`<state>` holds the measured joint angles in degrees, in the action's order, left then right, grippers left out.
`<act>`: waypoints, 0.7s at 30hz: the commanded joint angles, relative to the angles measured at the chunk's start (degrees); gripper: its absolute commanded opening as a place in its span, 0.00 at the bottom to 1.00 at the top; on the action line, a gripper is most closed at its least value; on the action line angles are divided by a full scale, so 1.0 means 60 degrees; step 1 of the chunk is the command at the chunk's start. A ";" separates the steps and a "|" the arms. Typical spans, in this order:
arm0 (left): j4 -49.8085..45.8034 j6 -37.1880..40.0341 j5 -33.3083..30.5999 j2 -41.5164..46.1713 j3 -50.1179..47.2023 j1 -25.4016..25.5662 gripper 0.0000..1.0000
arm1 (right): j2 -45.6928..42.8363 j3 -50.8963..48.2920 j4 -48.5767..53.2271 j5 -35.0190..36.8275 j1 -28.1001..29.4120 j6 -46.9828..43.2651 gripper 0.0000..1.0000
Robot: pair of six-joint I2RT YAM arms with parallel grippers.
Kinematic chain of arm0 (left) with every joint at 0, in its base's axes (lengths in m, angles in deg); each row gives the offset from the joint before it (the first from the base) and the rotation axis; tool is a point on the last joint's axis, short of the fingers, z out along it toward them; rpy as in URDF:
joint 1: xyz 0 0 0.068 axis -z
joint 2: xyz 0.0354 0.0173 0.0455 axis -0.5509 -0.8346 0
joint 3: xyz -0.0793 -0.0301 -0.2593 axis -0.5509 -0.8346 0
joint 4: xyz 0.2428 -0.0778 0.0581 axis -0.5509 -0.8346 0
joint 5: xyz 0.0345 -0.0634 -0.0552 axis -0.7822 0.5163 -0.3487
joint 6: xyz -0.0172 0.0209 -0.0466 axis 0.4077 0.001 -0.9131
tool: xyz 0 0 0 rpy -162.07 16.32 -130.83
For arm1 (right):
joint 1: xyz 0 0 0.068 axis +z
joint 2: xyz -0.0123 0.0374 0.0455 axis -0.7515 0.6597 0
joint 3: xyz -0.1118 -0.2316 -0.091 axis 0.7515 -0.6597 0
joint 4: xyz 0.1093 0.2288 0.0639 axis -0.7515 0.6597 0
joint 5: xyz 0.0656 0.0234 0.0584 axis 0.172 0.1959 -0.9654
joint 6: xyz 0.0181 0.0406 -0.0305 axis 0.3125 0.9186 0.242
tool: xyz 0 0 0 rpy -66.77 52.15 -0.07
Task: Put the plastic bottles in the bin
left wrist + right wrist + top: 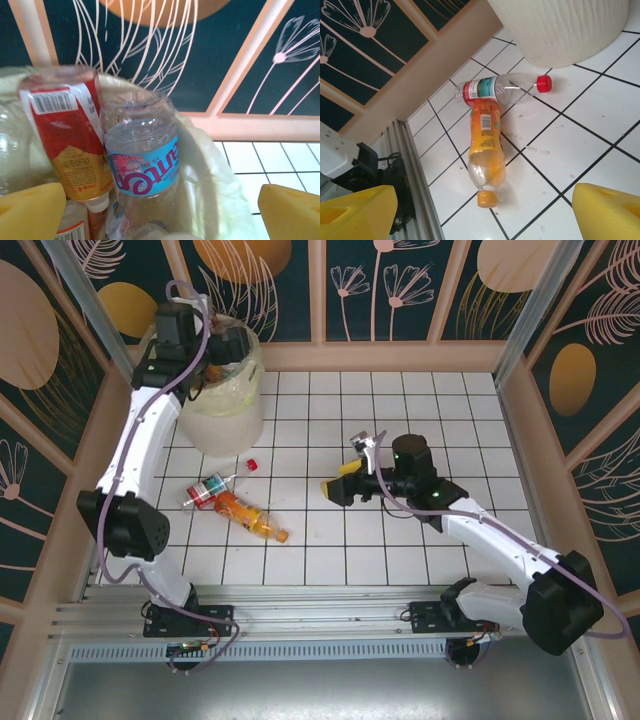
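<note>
**Left arm stretched far forward, right arm reaching inward, both end effectors open**

The left arm (133, 445) rises from its base at the near-left edge of the counter (330, 550) and extends long and almost straight toward the far-left corner. Its wrist is bent over at the top, so the left end effector (222, 344) tips forward and down. In the left wrist view its yellow fingers (30, 212) sit at the two lower corners, wide apart and gripping nothing. The right arm (500, 538) runs from its near-right base leftward over the middle of the counter, with the right end effector (350, 468) facing left. Its yellow fingers (355, 215) are likewise spread wide, with nothing held between them.
</note>
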<state>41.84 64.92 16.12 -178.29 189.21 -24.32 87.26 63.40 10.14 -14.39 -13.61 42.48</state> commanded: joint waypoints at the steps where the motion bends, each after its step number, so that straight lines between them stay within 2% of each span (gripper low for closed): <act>1: 0.0065 -0.0122 0.0165 0.1211 -0.0463 -0.0051 0.99 | 0.0286 -0.0020 -0.0117 0.0351 0.0343 -0.0434 0.91; 4: 0.0447 -0.0247 0.0601 0.2208 -0.1515 -0.0038 0.99 | 0.0690 0.0143 -0.0112 0.0531 0.0606 -0.0654 0.91; 9: 0.1053 -0.0705 0.2378 0.3912 -0.4001 -0.0041 0.98 | 0.1624 0.0754 0.0248 0.1012 0.1196 -0.1203 0.91; 13: 0.1497 -0.1150 0.3176 0.5372 -0.6313 -0.0041 0.99 | 0.2543 0.1426 0.0728 0.1604 0.1887 -0.1745 0.91; 17: 0.2588 -0.1237 0.4557 0.7011 -0.8385 -0.0038 0.99 | 0.3604 0.2088 0.1009 0.1882 0.2421 -0.2089 0.91; 21: 0.3078 -0.1331 0.4797 0.8262 -0.9422 -0.0038 0.99 | 0.4586 0.2893 0.1386 0.2351 0.3006 -0.2335 0.91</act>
<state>53.23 58.14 40.18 -133.44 134.30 -24.41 112.02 77.17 15.76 -3.29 2.37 31.46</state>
